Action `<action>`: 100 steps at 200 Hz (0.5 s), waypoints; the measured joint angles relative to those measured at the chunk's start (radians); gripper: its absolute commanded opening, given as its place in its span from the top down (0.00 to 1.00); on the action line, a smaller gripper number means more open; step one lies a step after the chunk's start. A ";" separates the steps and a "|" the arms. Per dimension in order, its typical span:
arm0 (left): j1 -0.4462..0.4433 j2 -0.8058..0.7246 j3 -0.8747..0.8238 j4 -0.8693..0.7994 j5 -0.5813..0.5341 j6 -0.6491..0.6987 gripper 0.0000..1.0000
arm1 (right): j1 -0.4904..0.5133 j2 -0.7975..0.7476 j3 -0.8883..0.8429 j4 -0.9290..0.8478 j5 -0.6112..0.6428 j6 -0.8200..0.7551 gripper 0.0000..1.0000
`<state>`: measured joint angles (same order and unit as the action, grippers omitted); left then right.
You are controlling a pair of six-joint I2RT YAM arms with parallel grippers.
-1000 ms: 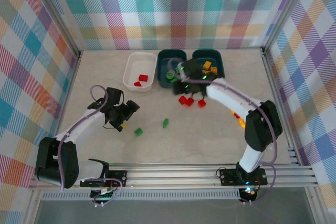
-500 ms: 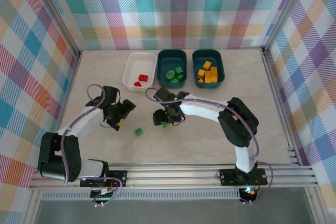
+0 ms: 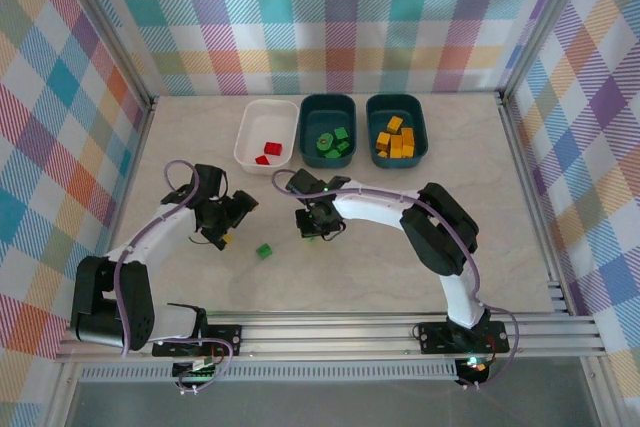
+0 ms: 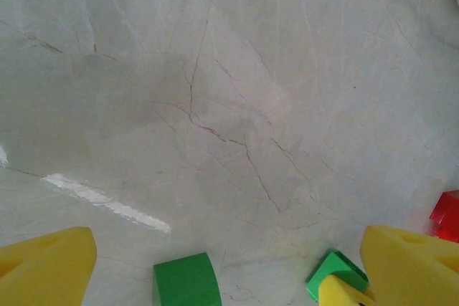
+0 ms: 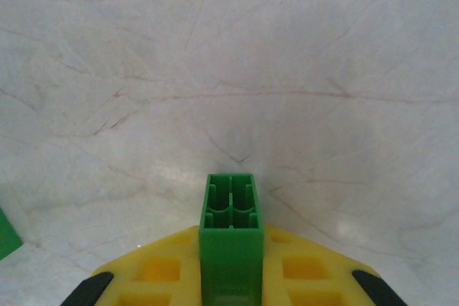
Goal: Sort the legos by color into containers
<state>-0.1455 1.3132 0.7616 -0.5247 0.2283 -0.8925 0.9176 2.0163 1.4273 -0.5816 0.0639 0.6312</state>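
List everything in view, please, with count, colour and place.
table: one, pale marble.
white tub: one, white, row's left.
teal tubs: two, teal, middle and right.
red bricks: two, red, white tub.
green bricks: several, green, middle tub.
orange bricks: several, yellow-orange, right tub.
loose brick: one, green, table, left of centre.
cut-off brick: one, red, table, partly seen.
held brick: one, green, between right fingers.
left fingers: two, yellow, open.
right fingers: two, yellow, shut.

Right gripper (image 3: 318,226) — moved from above the middle teal tub (image 3: 304,132) to the middle of the surface (image 3: 400,267); jaws, open a second ago, now closed on a green lego (image 5: 231,223).
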 measured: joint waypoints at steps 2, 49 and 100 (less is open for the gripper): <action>0.000 -0.001 -0.001 0.000 0.001 0.000 0.06 | 0.000 0.000 0.003 -0.002 0.005 -0.005 0.85; -0.003 -0.105 -0.124 -0.001 0.056 -0.063 0.06 | -0.114 -0.008 0.210 -0.014 0.079 -0.141 0.83; -0.060 -0.270 -0.208 -0.016 0.070 -0.224 0.05 | -0.357 0.223 0.700 -0.035 0.084 -0.260 0.80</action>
<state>-0.2058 1.0428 0.5541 -0.5407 0.2985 -1.1168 0.5610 2.2391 2.1273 -0.6167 0.1482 0.3710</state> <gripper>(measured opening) 0.951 0.196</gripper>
